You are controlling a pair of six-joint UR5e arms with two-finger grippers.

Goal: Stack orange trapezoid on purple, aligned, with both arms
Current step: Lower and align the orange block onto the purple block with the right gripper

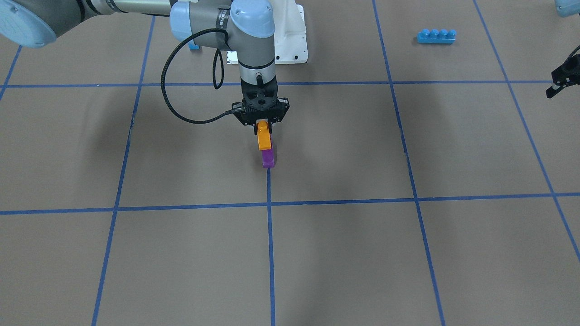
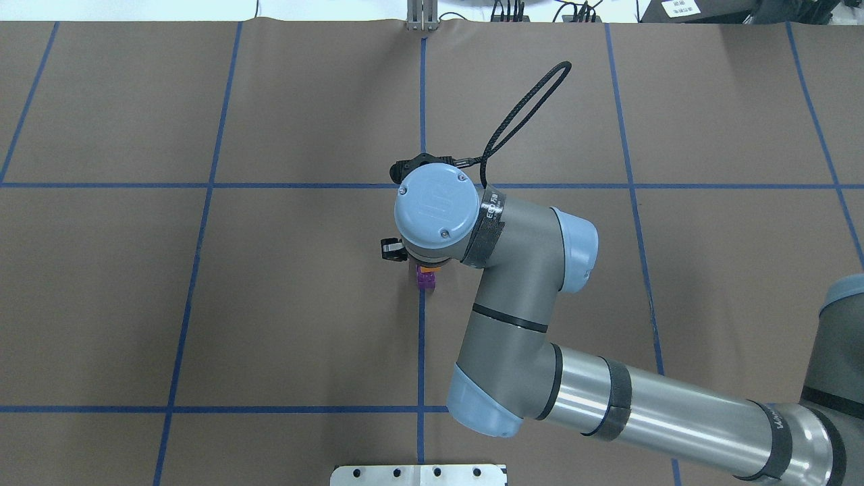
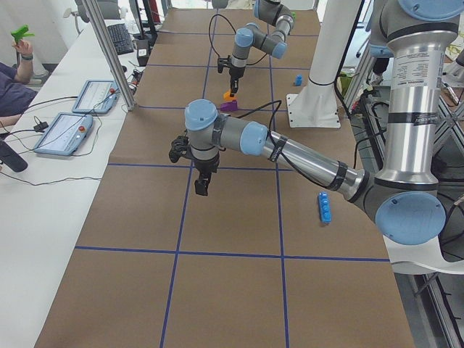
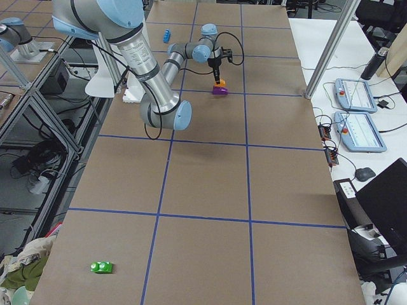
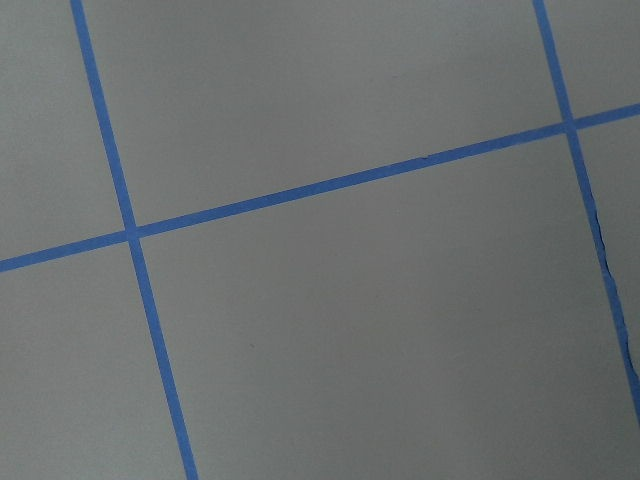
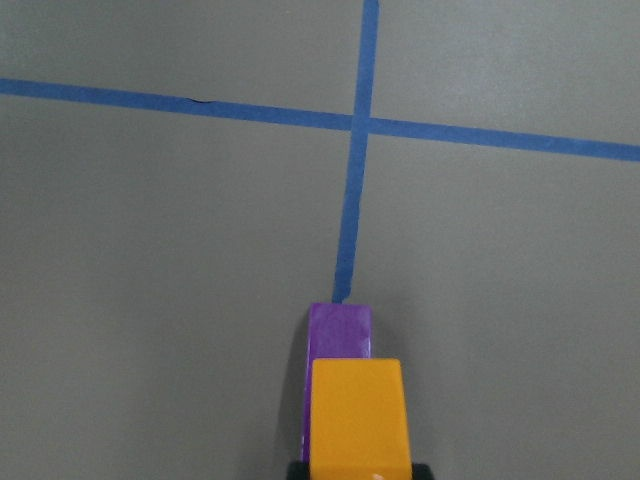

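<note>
Jaws of the right gripper pinched the orange trapezoid directly over the purple, alignment near but seating unconfirmed and release outstanding; the left gripper stood well apart, its jaws open.

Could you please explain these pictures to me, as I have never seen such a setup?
These are two grey robot arms at a brown table marked with blue tape. Two pictures come from fixed cameras above, one facing the robot and one looking straight down; two look along the table from its ends; two come from cameras on the wrists. The jaws of the right arm are shut on the orange trapezoid, held just over the purple block; whether they touch is unclear. The left arm hangs off to the side with nothing visibly held. A long blue brick and a small green piece also lie on the table.
</note>
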